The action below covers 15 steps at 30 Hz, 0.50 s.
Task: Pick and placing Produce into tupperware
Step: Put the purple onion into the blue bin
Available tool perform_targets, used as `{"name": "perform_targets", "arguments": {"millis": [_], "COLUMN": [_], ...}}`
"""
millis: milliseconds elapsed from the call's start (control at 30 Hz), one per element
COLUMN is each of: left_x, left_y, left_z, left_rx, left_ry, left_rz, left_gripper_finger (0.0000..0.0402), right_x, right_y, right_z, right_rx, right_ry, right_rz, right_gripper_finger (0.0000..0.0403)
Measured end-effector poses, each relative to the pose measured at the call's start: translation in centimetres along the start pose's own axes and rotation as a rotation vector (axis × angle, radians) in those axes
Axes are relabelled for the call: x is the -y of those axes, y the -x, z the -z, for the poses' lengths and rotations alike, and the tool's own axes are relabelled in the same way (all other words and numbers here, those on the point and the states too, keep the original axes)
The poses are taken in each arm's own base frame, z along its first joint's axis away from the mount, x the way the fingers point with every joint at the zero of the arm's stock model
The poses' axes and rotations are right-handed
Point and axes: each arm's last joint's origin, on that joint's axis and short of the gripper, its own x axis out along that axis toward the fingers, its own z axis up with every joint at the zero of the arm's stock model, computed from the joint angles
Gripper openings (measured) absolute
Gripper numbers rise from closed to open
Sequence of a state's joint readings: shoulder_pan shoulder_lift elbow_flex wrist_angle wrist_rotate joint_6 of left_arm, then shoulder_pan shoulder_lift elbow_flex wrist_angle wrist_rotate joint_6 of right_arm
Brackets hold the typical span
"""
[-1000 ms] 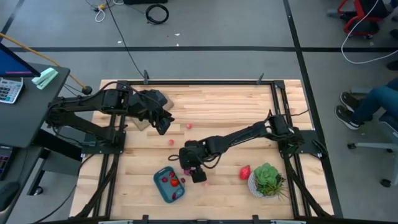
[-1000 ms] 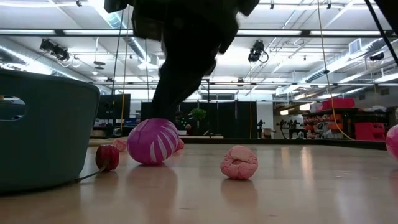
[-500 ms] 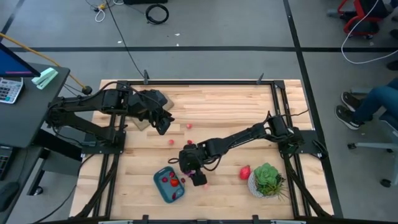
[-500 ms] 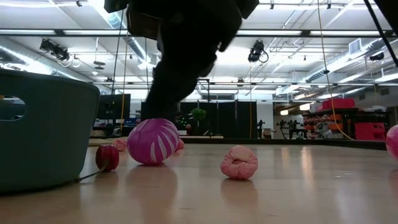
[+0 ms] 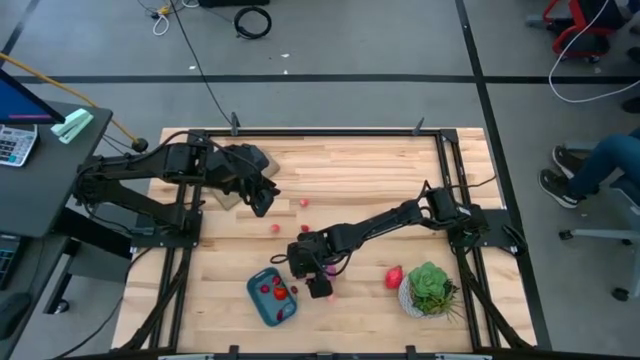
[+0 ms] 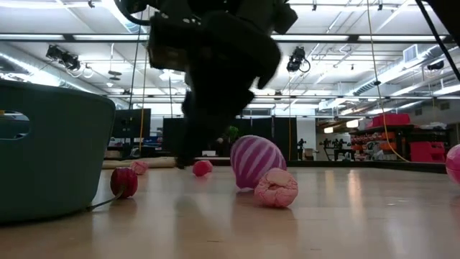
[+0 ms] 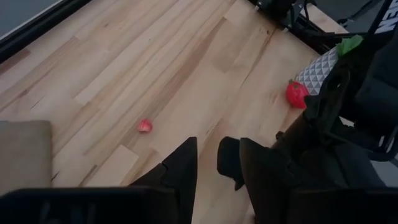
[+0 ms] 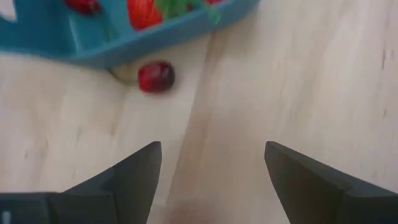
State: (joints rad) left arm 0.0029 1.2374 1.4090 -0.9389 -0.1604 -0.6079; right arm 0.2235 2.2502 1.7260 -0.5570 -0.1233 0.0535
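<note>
My right gripper [image 5: 318, 287]: low over the table beside the tupperware [image 5: 272, 297], fingers spread wide, holding nothing.
My left gripper [image 5: 262, 200]: waiting at the far-left side, fingers narrowly apart, empty.

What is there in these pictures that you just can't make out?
- High view: the right gripper is too small and dark to show its fingers.
- High view: pieces inside the blue container are too small to name.
- Low view: the container's contents are hidden behind its wall.
- Low view: the arm is blurred; its top is cut off by the edge.
- Left wrist view: the right arm hides the table beyond the left gripper.
</note>
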Motion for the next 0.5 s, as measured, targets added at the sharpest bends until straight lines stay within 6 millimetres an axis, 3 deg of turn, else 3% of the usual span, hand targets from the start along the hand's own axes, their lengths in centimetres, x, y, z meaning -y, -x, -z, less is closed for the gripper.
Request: {"name": "perform_targets", "arguments": {"millis": [200,333,500], "left_x": [-0.1,-0.1,-0.1], "left_y": [0.0,0.0,0.0], "left_z": [0.1,0.1,0.1], "left_rx": [-0.009,-0.014,-0.015], "left_ry": [-0.001,-0.003,-0.003], "left_rz": [-0.006,-0.010,-0.010], "left_gripper_finger": [0.0132,0.0134,0.0128], "right_x": [-0.3,-1.1,-2.9], "right_y": [2.0,2.3,2.0], "right_z": [0.1,0.7,0.7], "right_rx": [-0.041,-0.108,-0.095], "right_ry": [-0.129,-0.214,-0.162], "right_rz": [0.000,0.004,0.001], "right_gripper_finger": [0.0295,0.0295,0.0295]}}
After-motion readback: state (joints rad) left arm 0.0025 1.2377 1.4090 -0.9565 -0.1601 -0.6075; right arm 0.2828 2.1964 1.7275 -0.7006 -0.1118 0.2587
